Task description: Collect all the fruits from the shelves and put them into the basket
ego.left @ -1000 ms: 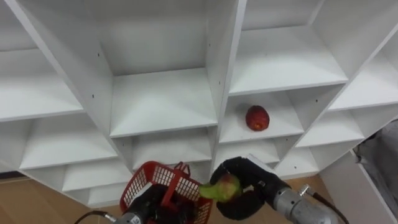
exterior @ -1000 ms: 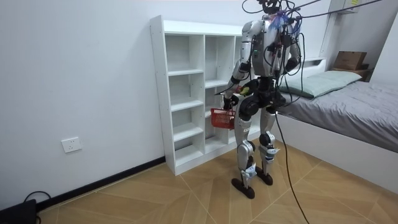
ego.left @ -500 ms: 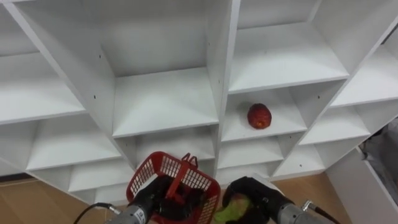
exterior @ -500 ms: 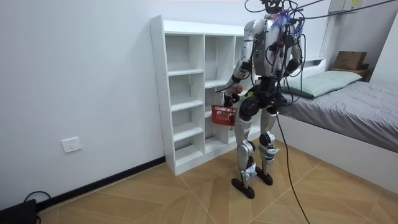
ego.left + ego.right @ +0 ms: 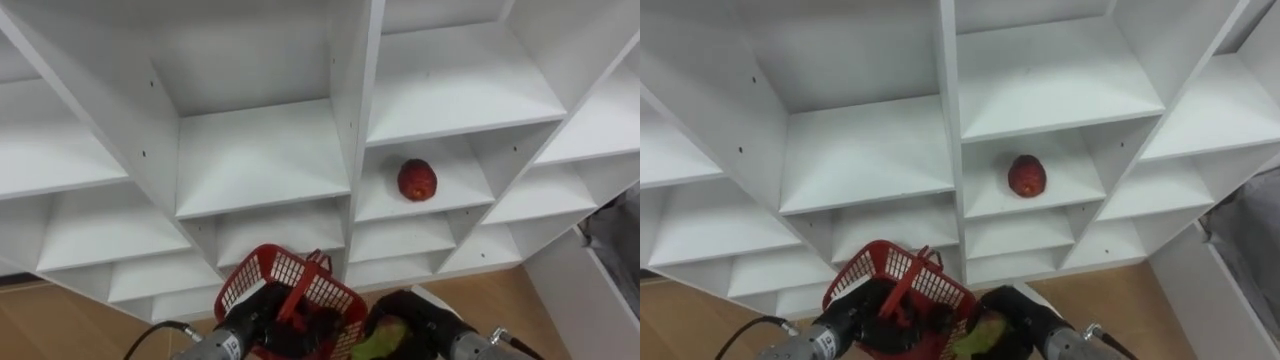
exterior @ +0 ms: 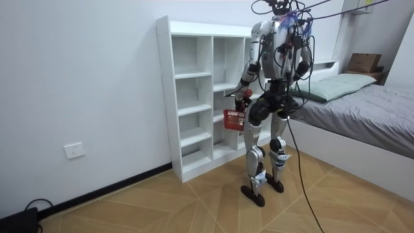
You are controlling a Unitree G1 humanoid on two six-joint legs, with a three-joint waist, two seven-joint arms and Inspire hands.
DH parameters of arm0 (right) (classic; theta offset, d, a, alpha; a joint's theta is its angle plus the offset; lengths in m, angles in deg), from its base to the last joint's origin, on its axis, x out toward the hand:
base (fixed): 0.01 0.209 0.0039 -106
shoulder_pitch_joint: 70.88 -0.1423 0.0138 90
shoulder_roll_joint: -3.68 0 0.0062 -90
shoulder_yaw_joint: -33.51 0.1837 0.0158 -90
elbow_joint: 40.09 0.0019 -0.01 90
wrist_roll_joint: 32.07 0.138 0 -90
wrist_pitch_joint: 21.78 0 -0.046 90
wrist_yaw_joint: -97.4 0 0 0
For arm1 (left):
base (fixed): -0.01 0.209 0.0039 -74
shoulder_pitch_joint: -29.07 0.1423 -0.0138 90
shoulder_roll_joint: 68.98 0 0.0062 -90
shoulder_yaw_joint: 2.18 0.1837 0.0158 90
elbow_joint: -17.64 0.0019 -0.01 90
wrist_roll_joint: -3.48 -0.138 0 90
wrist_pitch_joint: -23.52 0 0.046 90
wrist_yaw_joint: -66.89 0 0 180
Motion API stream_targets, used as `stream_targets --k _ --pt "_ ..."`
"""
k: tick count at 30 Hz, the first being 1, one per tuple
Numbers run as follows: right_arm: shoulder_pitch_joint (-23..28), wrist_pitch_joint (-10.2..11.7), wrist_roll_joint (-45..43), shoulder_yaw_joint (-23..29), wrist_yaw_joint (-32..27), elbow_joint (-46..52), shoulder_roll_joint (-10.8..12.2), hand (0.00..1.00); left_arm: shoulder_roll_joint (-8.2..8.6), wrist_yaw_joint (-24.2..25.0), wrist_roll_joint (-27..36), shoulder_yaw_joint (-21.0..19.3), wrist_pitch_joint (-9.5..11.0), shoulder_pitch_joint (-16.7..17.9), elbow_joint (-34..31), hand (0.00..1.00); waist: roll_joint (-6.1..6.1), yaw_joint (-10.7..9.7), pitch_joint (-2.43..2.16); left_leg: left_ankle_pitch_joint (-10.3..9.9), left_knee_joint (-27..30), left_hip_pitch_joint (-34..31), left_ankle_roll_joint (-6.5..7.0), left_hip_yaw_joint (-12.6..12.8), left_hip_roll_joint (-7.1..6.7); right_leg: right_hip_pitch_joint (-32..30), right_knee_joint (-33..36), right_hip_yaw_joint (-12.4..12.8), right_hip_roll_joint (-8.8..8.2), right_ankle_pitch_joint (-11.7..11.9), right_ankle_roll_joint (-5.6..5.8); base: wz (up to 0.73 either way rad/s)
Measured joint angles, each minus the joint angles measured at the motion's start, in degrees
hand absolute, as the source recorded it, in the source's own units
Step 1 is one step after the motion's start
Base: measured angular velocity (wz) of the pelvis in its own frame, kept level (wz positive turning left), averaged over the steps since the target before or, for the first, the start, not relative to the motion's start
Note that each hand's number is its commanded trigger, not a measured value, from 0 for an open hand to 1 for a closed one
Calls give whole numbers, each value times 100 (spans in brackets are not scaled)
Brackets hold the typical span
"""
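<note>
A red mesh basket (image 5: 285,290) hangs low in front of the white closet (image 5: 260,150), and my left hand (image 5: 258,318) is shut on its handle. My right hand (image 5: 420,322), in a black glove, is curled round a green fruit (image 5: 385,336) right beside the basket's right rim. A red fruit (image 5: 417,179) lies alone on a middle shelf of the closet's column right of centre, above and beyond my right hand. In the room view I stand facing the closet with the basket (image 6: 233,120) at waist height.
The closet's other shelves (image 5: 865,150) are bare. A vertical divider (image 5: 350,110) separates the red fruit's column from the one to its left. A bed (image 6: 362,110) stands at the room view's right, close on my right. Wooden floor (image 6: 162,200) lies below.
My right hand has sunk with the green fruit from in front of the shelves down to the basket's right rim. The basket has come up and to the right a little.
</note>
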Motion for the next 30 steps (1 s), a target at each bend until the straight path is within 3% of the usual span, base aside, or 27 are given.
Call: stream_targets --k 12,30 --pt "-461 10 -544 -7 -578 -552 208 100 -7 197 0 106 7 -30 58 100 76 -17 73 0 64 -116 0 -16 -5 -139 27 7 -7 -6 2 0" --pt "-698 34 -776 -73 -1019 -1014 278 100 -30 333 2 418 6 -48 47 100 145 -15 43 0 127 -150 0 -76 -8 -152 68 -40 -7 -16 -3 0"
